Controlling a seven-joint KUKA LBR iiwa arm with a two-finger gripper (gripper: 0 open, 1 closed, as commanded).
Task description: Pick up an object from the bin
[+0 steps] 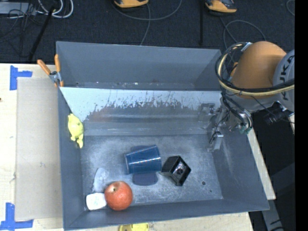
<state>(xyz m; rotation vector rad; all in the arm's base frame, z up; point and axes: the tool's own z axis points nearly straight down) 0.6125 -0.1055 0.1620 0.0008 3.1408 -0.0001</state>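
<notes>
Near the grey metal bin's [144, 66] right wall the hand [215, 137], opening unclear, seemingly empty, could scrape that wall descending.

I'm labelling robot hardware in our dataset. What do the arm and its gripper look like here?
The arm ends in a pale grey link with dark lettering, capped by a rounded orange cover. Black and pale cables loop round that cover. Beneath it sits a small gripper of bare silver-grey metal, with thin wires and a green spot beside it.
</notes>
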